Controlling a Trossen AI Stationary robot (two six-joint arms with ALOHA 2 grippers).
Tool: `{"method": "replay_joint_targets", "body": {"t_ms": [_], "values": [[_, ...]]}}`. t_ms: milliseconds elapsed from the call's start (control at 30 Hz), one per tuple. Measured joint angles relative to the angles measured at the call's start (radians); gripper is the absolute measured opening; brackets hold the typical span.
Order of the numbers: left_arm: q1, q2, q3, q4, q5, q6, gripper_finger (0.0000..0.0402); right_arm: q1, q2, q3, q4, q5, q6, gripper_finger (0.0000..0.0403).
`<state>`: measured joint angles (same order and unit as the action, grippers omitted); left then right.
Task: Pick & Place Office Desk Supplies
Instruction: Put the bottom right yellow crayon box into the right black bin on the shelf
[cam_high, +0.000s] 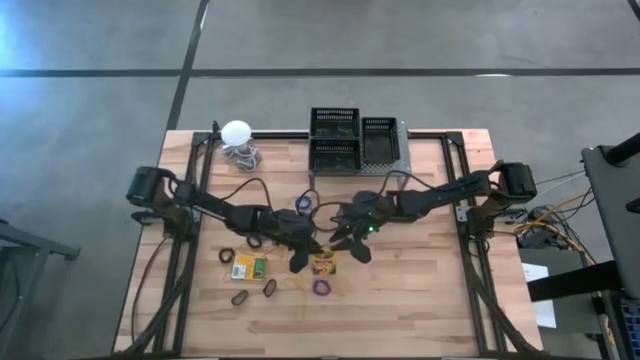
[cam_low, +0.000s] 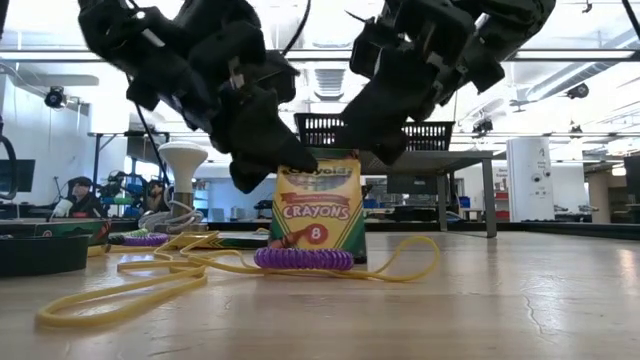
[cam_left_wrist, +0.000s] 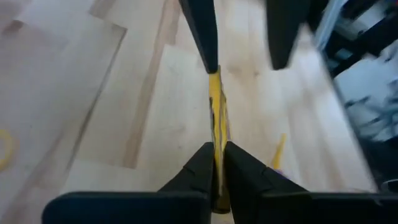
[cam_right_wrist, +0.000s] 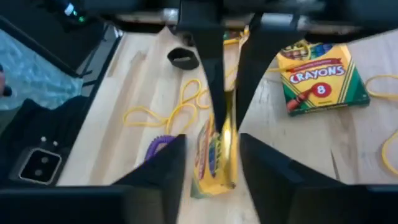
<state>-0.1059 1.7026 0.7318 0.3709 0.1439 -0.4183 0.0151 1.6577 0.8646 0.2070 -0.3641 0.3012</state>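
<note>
The yellow-and-green cardboard crayon box (cam_low: 318, 208) stands upright near the middle of the wooden surface (cam_high: 420, 290), with both arms meeting over it. The left gripper (cam_left_wrist: 214, 165) has its jaws clenched on the box's thin edge, as its wrist view shows. The right gripper (cam_right_wrist: 211, 168) straddles the same box with jaws open, a gap on each side. This looks like a hand-over, the right arm taking the box. A purple coiled band (cam_low: 303, 259) and a yellow rubber band (cam_low: 150, 285) lie at the box's foot; a second crayon box (cam_right_wrist: 318, 76) lies flat nearby. Next, the right arm likely must close on the box and the left let go, so the right can carry it towards the far black wire-mesh bins (cam_high: 350, 140)
</note>
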Motion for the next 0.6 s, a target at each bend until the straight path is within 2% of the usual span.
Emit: {"method": "replay_joint_targets", "body": {"t_ms": [167,300,433,600], "values": [[0.000,-0.004,0.073,-0.140,-0.022,0.081,0.0027,0.003,0.050,-0.001,0.005,0.011,-0.020,0.0217],[-0.003,-0.003,0.103,-0.152,-0.030,0.128,0.0028,0.011,0.066,-0.001,0.008,0.046,-0.002,0.0236],[-0.003,-0.003,0.122,-0.159,-0.035,0.153,0.0029,0.025,0.070,-0.001,0.007,0.040,-0.016,0.0226],[-0.003,-0.004,0.122,-0.161,-0.035,0.153,0.0029,0.040,0.070,-0.001,0.007,0.027,-0.012,0.0177]]}}
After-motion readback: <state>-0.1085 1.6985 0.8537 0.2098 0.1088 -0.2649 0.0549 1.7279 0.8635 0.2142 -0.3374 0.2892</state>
